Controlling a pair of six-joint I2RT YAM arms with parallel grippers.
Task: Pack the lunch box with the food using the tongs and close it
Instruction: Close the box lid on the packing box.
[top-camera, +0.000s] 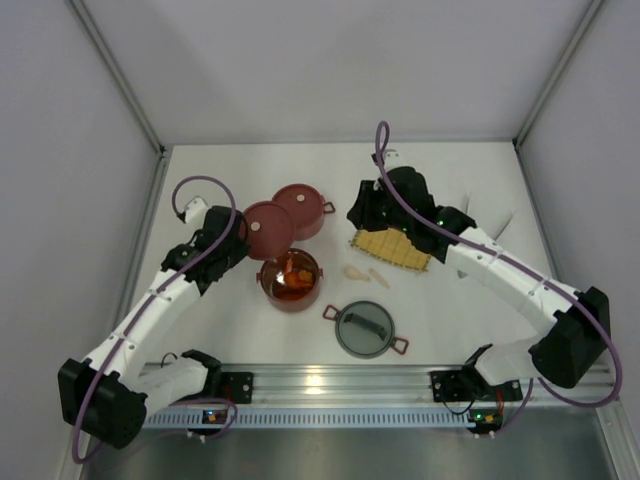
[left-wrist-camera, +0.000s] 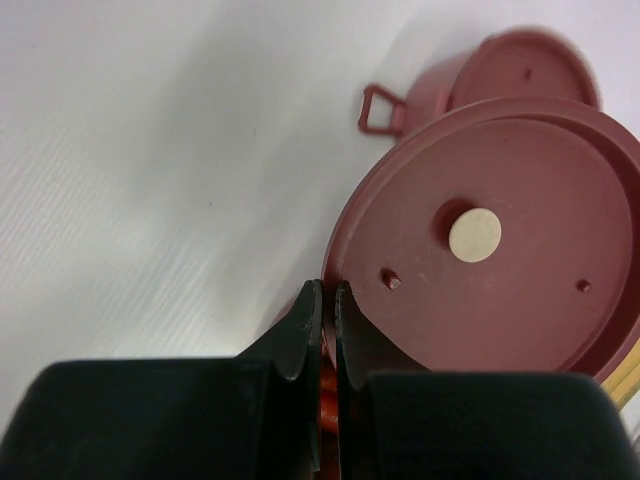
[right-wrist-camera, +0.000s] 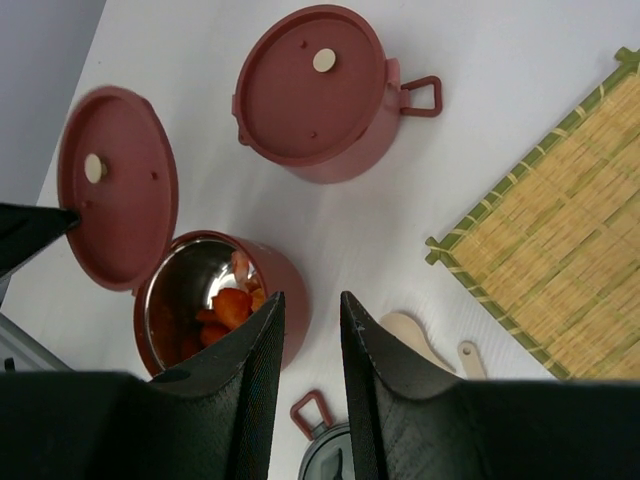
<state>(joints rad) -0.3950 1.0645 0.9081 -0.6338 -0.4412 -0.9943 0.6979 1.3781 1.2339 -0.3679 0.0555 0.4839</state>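
The lunch box stands in parts. One dark-red tier wears its flat lid. The other tier is uncovered, with orange and red food in its steel bowl. My left gripper is shut on the rim of a second flat red lid, held tilted above the far left edge of the open tier. My right gripper is open and empty, hovering near the mat's left corner by the lidded tier. The grey domed lid lies near the front. The tongs lie at the right, partly hidden under my right arm.
A yellow woven mat lies under my right arm. Two cream spoon-shaped pieces rest between the mat and the open tier. Grey walls close the table on three sides, and a metal rail runs along the near edge.
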